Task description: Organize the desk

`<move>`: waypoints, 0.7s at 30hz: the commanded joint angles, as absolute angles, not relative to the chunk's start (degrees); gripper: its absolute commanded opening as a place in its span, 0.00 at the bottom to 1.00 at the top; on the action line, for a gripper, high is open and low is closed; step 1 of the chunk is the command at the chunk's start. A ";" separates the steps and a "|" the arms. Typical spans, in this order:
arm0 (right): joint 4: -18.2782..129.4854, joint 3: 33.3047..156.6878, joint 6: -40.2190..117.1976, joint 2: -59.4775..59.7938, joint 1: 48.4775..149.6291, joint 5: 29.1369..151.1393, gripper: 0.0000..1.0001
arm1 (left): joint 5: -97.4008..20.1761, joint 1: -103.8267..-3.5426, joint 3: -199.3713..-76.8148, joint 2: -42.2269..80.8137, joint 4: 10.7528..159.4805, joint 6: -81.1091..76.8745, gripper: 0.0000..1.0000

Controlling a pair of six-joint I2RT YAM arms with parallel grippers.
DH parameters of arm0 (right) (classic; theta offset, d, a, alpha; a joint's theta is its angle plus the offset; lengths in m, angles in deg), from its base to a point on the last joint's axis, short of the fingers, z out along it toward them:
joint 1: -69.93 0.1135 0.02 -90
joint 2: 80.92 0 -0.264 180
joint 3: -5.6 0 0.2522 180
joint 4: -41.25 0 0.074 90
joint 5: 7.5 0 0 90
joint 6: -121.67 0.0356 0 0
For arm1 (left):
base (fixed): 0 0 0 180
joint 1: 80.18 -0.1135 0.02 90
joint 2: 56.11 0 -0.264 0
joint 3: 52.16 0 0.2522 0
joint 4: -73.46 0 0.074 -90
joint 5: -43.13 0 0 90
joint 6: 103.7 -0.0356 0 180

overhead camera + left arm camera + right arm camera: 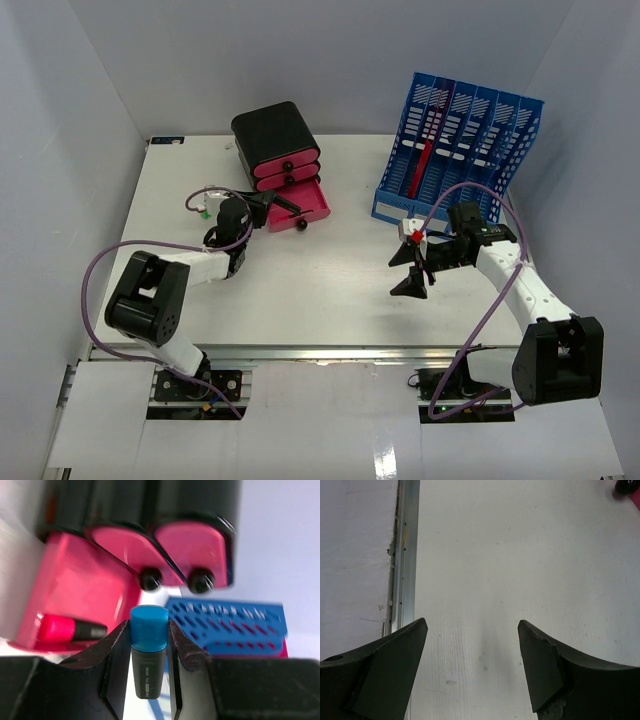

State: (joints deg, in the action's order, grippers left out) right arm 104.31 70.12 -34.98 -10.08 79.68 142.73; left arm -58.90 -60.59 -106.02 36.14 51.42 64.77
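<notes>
While my left gripper (148, 632) is clamping the marker (148, 662), I'm lining up on the open drawer (75, 585) just ahead. Next move likely needs reaching over it, then releasing. Right gripper (472, 630) is hanging wide and empty, desk (520, 555) below.

Open room lies on the desk (330, 300) between the arms and under the right gripper (471, 625). The pulled-out drawer (312, 205), pink marker (67, 629) inside, juts just ahead of the left gripper (148, 627)'s blue marker (148, 652); the rack (455, 150) blocks the far right.
</notes>
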 commanded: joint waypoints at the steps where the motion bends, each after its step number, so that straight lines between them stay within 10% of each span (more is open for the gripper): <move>1: 105.11 69.90 -35.83 -9.14 79.33 143.82 0.80 | -70.72 -58.94 -109.99 38.35 52.36 71.60 0.13; 9: 105.18 69.91 -35.90 -8.31 79.24 143.58 0.80 | -74.57 -57.80 -114.41 45.22 52.75 76.76 0.17; 21: 106.10 70.16 -36.62 -8.41 78.77 143.93 0.80 | -69.46 -56.95 -116.76 50.06 51.83 73.05 0.61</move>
State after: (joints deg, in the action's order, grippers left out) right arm 104.62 70.12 -35.37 -8.41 79.25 142.66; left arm -71.02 -57.38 -115.17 49.71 52.42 73.89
